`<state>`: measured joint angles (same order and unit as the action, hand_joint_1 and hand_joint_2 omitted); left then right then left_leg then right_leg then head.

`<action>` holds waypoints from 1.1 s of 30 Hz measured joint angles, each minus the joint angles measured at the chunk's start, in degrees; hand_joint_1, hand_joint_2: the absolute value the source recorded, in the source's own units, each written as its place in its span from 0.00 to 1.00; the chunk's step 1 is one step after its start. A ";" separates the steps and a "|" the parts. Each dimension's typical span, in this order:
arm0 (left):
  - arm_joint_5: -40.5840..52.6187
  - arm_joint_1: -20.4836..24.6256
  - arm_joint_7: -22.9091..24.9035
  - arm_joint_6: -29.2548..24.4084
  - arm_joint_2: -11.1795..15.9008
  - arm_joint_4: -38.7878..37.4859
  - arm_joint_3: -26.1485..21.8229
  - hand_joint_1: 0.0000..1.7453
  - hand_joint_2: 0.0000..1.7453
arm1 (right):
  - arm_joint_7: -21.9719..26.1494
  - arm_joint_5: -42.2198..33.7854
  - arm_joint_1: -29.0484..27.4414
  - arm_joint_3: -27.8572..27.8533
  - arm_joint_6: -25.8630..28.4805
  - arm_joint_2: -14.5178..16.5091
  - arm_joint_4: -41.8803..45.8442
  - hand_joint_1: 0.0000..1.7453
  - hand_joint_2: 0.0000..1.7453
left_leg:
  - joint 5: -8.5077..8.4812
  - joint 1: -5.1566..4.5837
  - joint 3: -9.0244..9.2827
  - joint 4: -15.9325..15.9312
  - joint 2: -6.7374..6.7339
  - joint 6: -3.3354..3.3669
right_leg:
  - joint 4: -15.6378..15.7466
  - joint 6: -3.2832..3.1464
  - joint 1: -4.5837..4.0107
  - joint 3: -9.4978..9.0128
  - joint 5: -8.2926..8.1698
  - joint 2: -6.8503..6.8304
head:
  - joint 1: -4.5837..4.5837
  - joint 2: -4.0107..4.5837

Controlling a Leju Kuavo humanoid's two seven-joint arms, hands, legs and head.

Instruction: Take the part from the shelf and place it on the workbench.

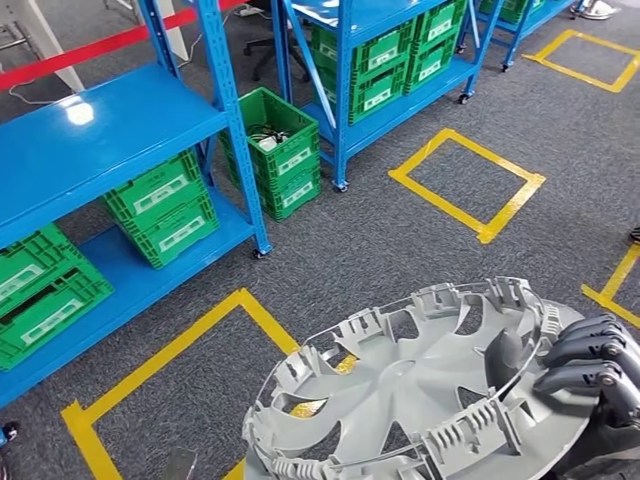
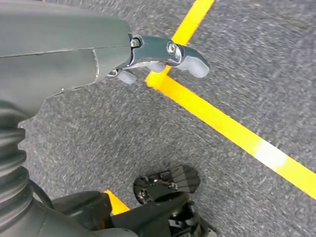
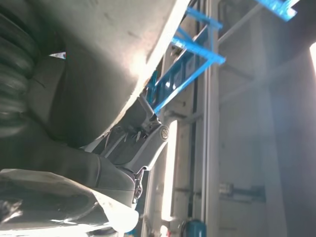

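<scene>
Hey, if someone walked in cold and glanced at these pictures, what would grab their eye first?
First, the big grey wheel cover low in the head view, inner ribbed side up, with the right robot hand gripping its rim. Next come the bright blue shelves at the left and back, loaded with green crates, and the yellow tape squares on the grey carpet. The left robot hand hangs over a yellow line, holding nothing.
</scene>
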<state>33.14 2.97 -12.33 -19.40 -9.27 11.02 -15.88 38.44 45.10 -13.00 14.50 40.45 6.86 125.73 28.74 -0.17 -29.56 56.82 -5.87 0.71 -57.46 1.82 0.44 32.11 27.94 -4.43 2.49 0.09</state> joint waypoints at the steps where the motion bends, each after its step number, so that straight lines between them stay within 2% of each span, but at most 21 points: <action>1: 0.03 0.01 -0.02 0.02 -0.03 0.00 -0.05 0.00 1.00 | 0.01 -0.07 -0.03 0.01 0.00 0.00 0.02 1.00 1.00 | 0.07 -0.10 0.03 0.07 -0.46 -0.24 | -0.01 -0.52 -0.12 0.00 -0.01 0.37 | -0.03 0.00; 2: 0.10 0.03 -0.03 0.06 -0.07 0.00 -0.12 0.00 1.00 | 0.01 -0.14 -0.06 0.01 0.00 0.00 0.05 1.00 1.00 | 0.11 -0.06 0.10 0.11 -0.92 -0.48 | -0.01 -0.94 -0.11 0.22 -0.16 1.08 | -0.05 0.00; 4: 0.31 0.09 -0.07 0.13 -0.14 0.00 -0.25 0.00 1.00 | 0.02 -0.25 -0.10 0.03 0.01 0.01 0.14 1.00 1.00 | 1.35 0.20 -0.28 1.35 0.59 -1.13 | 0.08 -1.64 0.07 0.53 -0.52 2.31 | -0.10 0.00; 5: 0.40 0.09 -0.10 0.16 -0.16 0.00 -0.32 0.00 1.00 | 0.03 -0.27 -0.09 0.04 0.00 0.02 0.19 1.00 1.00 | 2.91 0.35 -1.10 3.47 2.13 -1.42 | 0.17 -1.97 0.20 0.64 -0.72 2.94 | -0.18 0.00; 7: 0.45 -0.09 -0.17 0.22 -0.16 0.00 -0.45 0.00 1.00 | 0.06 -0.24 -0.09 0.06 -0.01 0.02 0.26 1.00 1.00 | 7.04 0.55 -4.16 10.89 4.89 -1.71 | 0.15 -2.35 0.21 0.89 -0.93 4.32 | -0.28 0.00; 9: 0.35 -0.31 -0.21 0.68 -0.15 0.00 -0.63 0.00 1.00 | 0.08 0.05 -0.14 0.05 -0.02 0.02 0.28 1.00 1.00 | 8.82 0.56 -6.71 16.73 5.41 -1.67 | 0.11 -2.48 0.10 0.98 -1.03 5.99 | -0.26 0.00; 10: 0.30 -0.35 -0.22 1.03 -0.15 0.00 -0.71 0.00 1.00 | 0.08 0.26 -0.15 0.05 -0.02 0.03 0.28 1.00 1.00 | 7.94 0.55 -6.76 16.73 5.52 -1.53 | 0.07 -2.49 0.06 0.97 -1.07 6.87 | -0.26 0.00; 11: 0.30 -0.34 -0.23 1.34 -0.14 0.00 -0.78 0.00 1.00 | 0.08 0.43 -0.14 0.04 -0.02 0.03 0.32 1.00 1.00 | 6.03 0.55 -5.82 14.45 5.80 -1.32 | 0.02 -2.47 0.04 0.93 -1.10 7.73 | -0.25 0.00; 13: 0.41 -0.32 -0.23 1.50 0.01 0.00 -0.84 0.00 1.00 | 0.07 0.62 -0.07 0.05 -0.02 0.06 0.47 1.00 1.00 | 1.70 0.58 -2.74 6.95 8.10 -0.64 | -0.12 -2.31 0.01 0.93 -1.17 9.28 | -0.23 0.00; 14: 0.47 -0.33 -0.25 1.39 0.13 0.00 -0.86 0.00 1.00 | 0.07 0.65 0.03 0.08 -0.02 0.08 0.60 1.00 1.00 | 0.51 0.62 -1.52 3.86 9.42 -0.33 | -0.22 -2.11 0.03 1.10 -1.25 10.02 | -0.22 0.00; 16: 0.48 -0.30 -0.47 1.17 0.37 0.00 -0.92 0.00 1.00 | 0.10 0.63 0.26 0.16 -0.01 0.11 1.03 1.00 1.00 | 0.28 0.59 -0.64 1.33 10.72 0.05 | -0.30 -1.42 0.22 1.77 -1.60 11.31 | -0.25 0.00; 18: 0.43 -0.19 -0.84 1.01 0.47 0.00 -0.99 0.00 1.00 | 0.14 0.62 0.34 0.21 0.01 0.11 1.40 1.00 1.00 | 0.12 0.64 -0.53 0.57 9.45 0.30 | -0.26 -0.65 0.38 2.49 -1.92 12.00 | -0.31 0.00; 20: 0.39 -0.09 -1.09 0.93 0.57 0.00 -1.11 0.00 1.00 | 0.12 0.62 0.45 0.18 0.01 0.11 1.51 1.00 1.00 | -0.41 0.83 -0.38 -0.18 7.93 0.77 | -2.46 -0.12 0.20 3.95 -0.40 9.42 | -0.07 0.00; 22: 0.38 -0.17 -1.20 0.93 0.66 0.00 -1.21 0.00 1.00 | 0.11 0.62 0.67 0.15 0.01 0.11 1.54 1.00 1.00 | -0.59 0.79 -0.36 -0.43 6.20 1.08 | -9.32 0.33 0.14 7.24 3.36 5.90 | 0.18 0.00; 24: 0.33 -0.33 -1.22 0.95 0.76 0.00 -1.28 0.00 1.00 | 0.12 0.62 0.74 0.15 0.01 0.11 1.54 1.00 1.00 | -0.56 0.69 -0.43 -0.39 4.31 1.13 | -15.97 0.79 0.29 10.14 5.87 4.90 | 0.22 0.00; 25: 0.31 -0.33 -1.23 0.94 0.80 0.00 -1.32 0.00 1.00 | 0.12 0.62 0.74 0.15 0.01 0.11 1.54 1.00 1.00 | -0.53 0.69 -0.44 -0.37 3.44 1.10 | -16.57 0.96 0.36 10.21 5.64 4.69 | 0.23 0.00; 26: 0.26 -0.26 -1.26 0.93 0.81 0.00 -1.36 0.00 1.00 | 0.12 0.62 0.74 0.15 0.01 0.11 1.54 1.00 1.00 | -0.48 0.69 -0.41 -0.35 2.65 1.03 | -14.62 1.05 0.43 8.93 4.36 4.36 | 0.23 0.00; 28: 0.22 -0.09 -1.38 0.93 0.79 0.00 -1.55 0.00 1.00 | 0.12 0.64 0.79 0.15 0.01 0.11 1.54 1.00 1.00 | -0.22 0.60 -0.32 -0.19 1.31 0.64 | -6.45 1.06 0.38 4.14 1.16 2.39 | 0.25 0.00; 30: 0.40 -0.01 -1.46 0.96 0.78 0.00 -1.83 0.00 1.00 | 0.12 0.69 0.85 0.20 0.01 0.11 1.55 1.00 1.00 | 0.12 0.27 -0.30 0.21 0.26 0.07 | -0.82 0.44 0.15 0.86 -0.23 0.78 | 0.21 0.00; 31: 0.61 -0.01 -1.44 1.01 0.78 0.00 -1.93 0.00 1.00 | 0.12 0.71 0.86 0.22 0.01 0.11 1.56 1.00 1.00 | 0.21 0.10 -0.31 0.35 -0.23 -0.17 | -0.12 0.06 -0.02 0.52 -0.16 0.66 | 0.19 0.00; 33: 1.09 0.04 -1.23 1.11 0.73 0.00 -1.98 0.00 1.00 | 0.11 0.73 0.80 0.26 0.01 0.11 1.58 1.00 1.00 | 0.38 0.10 -0.26 0.48 -1.10 -0.59 | -0.14 -0.76 -0.01 0.74 -0.43 1.96 | 0.16 0.00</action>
<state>34.23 3.02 -13.57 -18.29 -8.55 11.02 -17.86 38.54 45.83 -12.20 14.75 40.46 6.97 127.31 29.12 -0.07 -29.82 57.30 -6.98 0.12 -57.60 1.06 0.42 32.85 27.52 -2.47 2.65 0.09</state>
